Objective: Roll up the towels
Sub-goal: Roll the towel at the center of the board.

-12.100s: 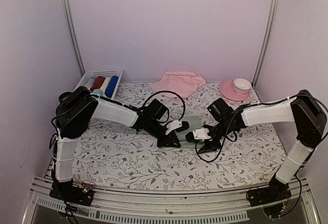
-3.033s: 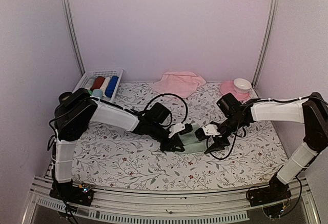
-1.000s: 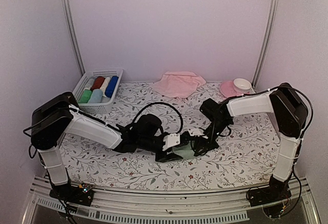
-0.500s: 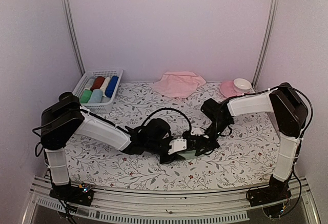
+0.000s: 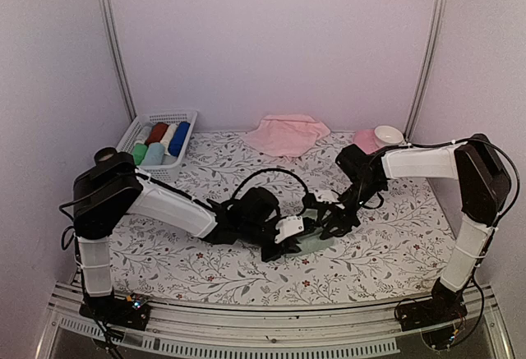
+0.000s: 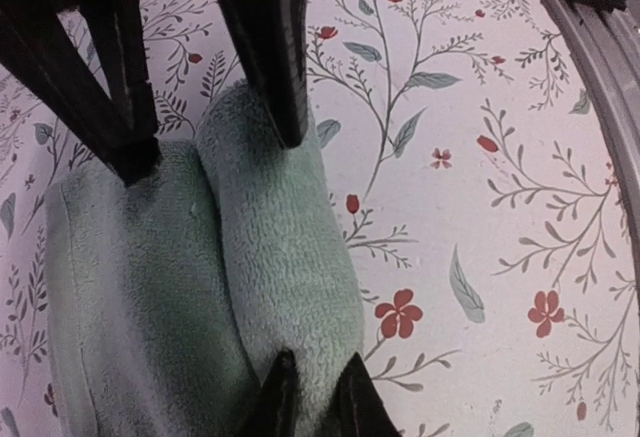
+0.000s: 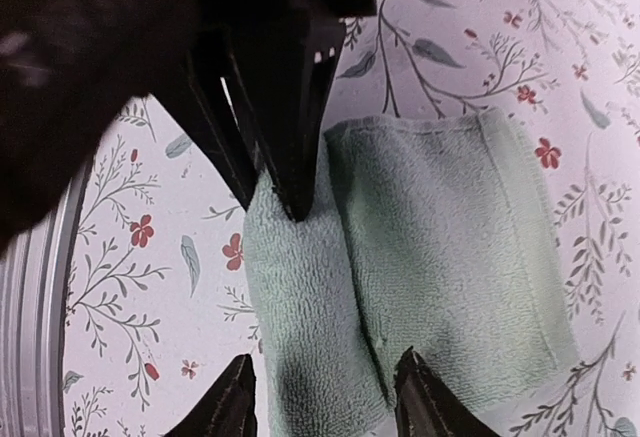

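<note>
The mint green towel (image 5: 315, 242) lies near the table's middle front, partly rolled. In the left wrist view its roll (image 6: 285, 257) lies beside its flat part. My left gripper (image 5: 289, 239) (image 6: 316, 399) is shut on the near end of the roll. My right gripper (image 5: 330, 224) (image 7: 325, 407) is open at the other end, one finger (image 7: 228, 405) outside the roll and one (image 7: 428, 405) on the flat part. The towel also shows in the right wrist view (image 7: 300, 297). The pink towel (image 5: 288, 133) lies crumpled at the back.
A white basket (image 5: 131, 141) holding several rolled cloths stands at the back left. A pink saucer (image 5: 366, 139) with a white cup (image 5: 388, 135) sits at the back right. The flowered table cover (image 5: 189, 252) ends at a metal rail in front.
Over twelve seconds the green towel and my left gripper have come nearer the front. In the last second the right gripper has drawn slightly back and right, and the left arm's elbow has shifted.
</note>
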